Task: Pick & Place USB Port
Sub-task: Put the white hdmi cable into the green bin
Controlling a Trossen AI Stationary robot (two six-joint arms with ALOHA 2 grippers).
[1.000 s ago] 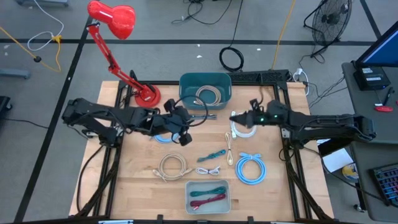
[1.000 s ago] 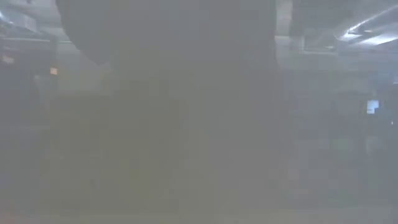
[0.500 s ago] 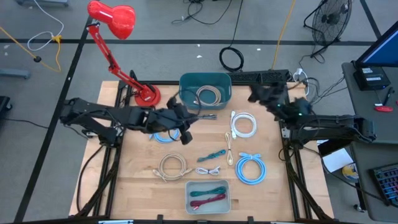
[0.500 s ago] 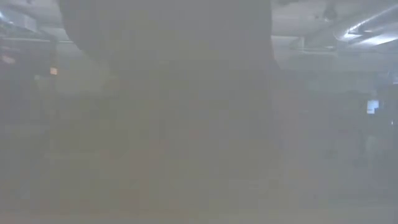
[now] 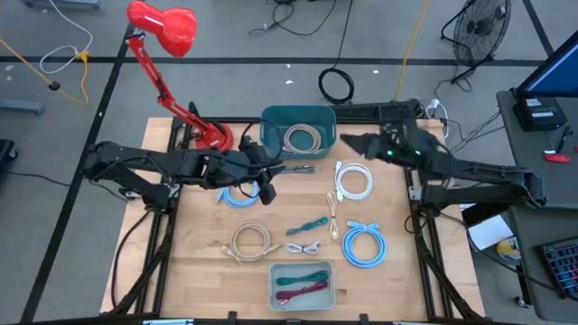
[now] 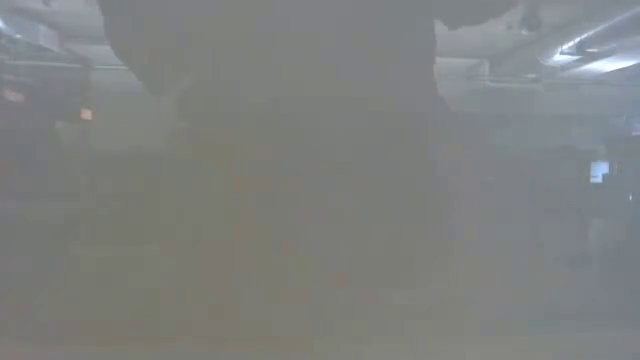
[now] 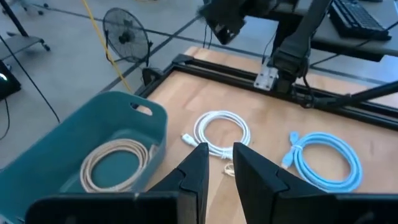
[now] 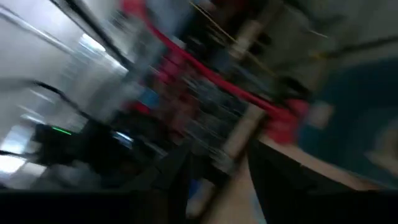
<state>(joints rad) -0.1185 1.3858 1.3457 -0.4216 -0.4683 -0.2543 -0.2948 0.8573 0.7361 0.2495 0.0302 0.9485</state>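
High view: left hand (image 5: 300,168), narrowly parted, empty, beside smooth teal bin (image 5: 298,118); right hand's (image 5: 348,142) state unclear.

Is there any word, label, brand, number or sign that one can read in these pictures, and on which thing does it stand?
None can be read.
Teal bin, red lamp, coiled cables such as the white cable: no print shows on them.
Monitor and keyboard beside the table: any marks are too small to read.
Low view and right wrist view: too blurred to show any text.
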